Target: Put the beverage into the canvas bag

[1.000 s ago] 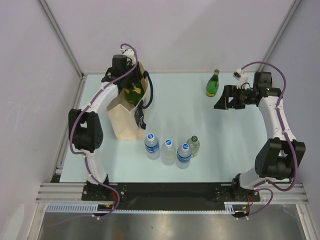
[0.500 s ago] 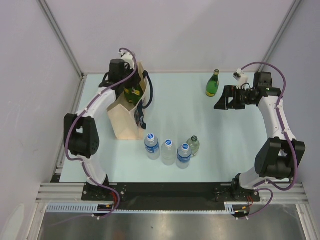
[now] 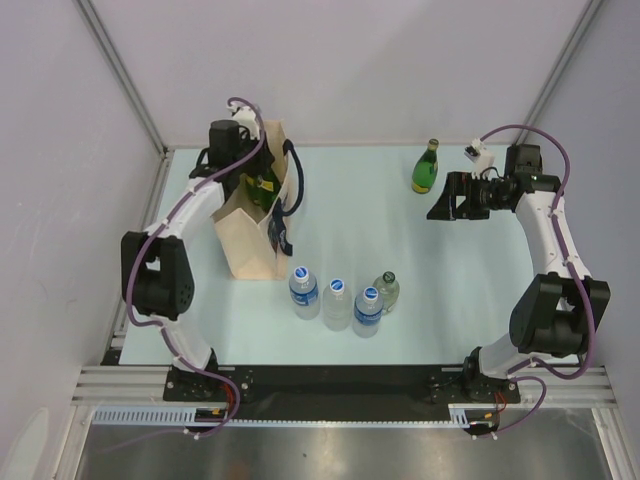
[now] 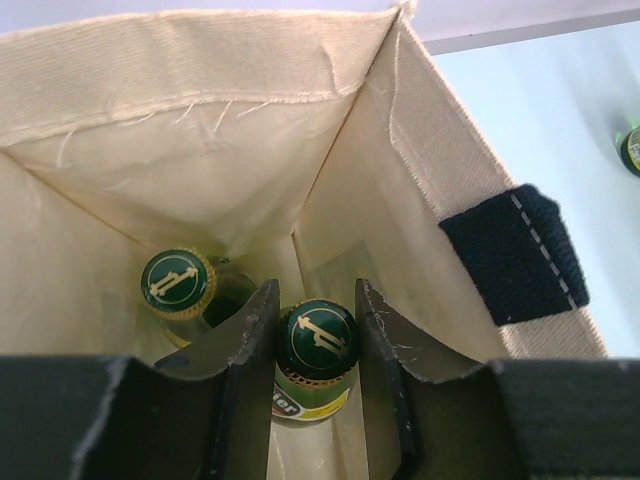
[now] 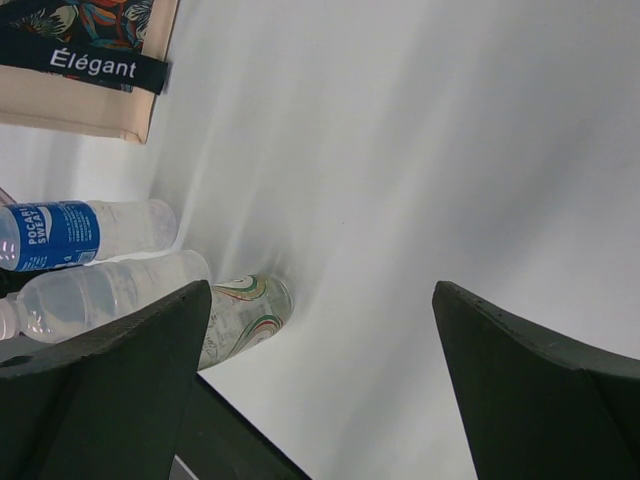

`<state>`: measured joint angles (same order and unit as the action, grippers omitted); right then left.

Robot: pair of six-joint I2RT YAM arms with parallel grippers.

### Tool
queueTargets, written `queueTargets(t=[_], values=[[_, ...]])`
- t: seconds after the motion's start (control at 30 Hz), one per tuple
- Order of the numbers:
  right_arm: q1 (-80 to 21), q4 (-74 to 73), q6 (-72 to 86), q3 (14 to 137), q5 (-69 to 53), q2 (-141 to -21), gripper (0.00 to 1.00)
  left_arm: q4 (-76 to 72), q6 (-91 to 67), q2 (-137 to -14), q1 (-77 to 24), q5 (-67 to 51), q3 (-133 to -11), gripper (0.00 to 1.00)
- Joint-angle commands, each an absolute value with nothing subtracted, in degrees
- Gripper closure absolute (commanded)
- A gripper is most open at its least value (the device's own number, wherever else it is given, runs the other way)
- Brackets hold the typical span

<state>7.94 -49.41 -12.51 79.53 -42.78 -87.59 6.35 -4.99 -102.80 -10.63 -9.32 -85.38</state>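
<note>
My left fingers [image 4: 258, 335] are clamped on the neck of a green bottle [image 4: 317, 340]. One finger sits on each side just under its dark green cap, down inside the mouth of the canvas bag [image 4: 200, 120]. A second green bottle [image 4: 178, 283] stands in the bag at 10 o'clock from mine, close beside it. I cannot tell whether my bottle rests on the bag's bottom. The bag stands upright at 10 o'clock on the worktop [image 3: 360, 230]. My right fingers [image 3: 443, 196] are spread wide with nothing between them, hovering at 2 o'clock. They are near a lone green bottle [image 3: 426, 167] at 1 o'clock, not touching it. At 6 o'clock three water bottles [image 3: 337, 304] stand in a row, with a clear bottle [image 3: 387, 291] at their right end.
</note>
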Motion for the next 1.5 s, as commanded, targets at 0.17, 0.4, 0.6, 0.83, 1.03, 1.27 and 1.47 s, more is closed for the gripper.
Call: queueTargets(t=[0.17,0.4,0.6,0.83,1.03,1.27,1.47], values=[[7.73,-49.48,-13.27,81.04,-42.89,-87.27,0.0,-8.78,-3.87,-91.85,-9.05,-10.72,-77.88,1.0],[7.38,-49.57,-13.36,81.04,-42.89,-87.45,0.0,-10.72,-3.25,-88.6,-8.96,-10.63,-71.55,1.0],[7.29,-49.66,-13.27,80.95,-42.89,-87.1,0.0,-9.93,-2.81,-87.37,-8.96,-10.81,-69.26,0.97],[7.21,-49.57,-13.27,80.77,-43.07,-86.92,0.0,-8.44,-2.64,-86.66,-8.96,-11.25,-67.76,0.9],[7.21,-49.48,-13.18,80.77,-43.15,-86.84,0.0,-6.77,-2.02,-85.96,-8.96,-12.13,-67.15,0.91],[6.86,-49.4,-13.1,80.86,-43.33,-87.1,0.0,-5.63,-3.51,-85.6,-8.96,-10.28,-72.24,1.0],[6.77,-49.39,-13.18,80.68,-43.15,-86.84,0.0,-5.1,-4.31,-87.45,-8.96,-9.58,-76.9,1.0]])
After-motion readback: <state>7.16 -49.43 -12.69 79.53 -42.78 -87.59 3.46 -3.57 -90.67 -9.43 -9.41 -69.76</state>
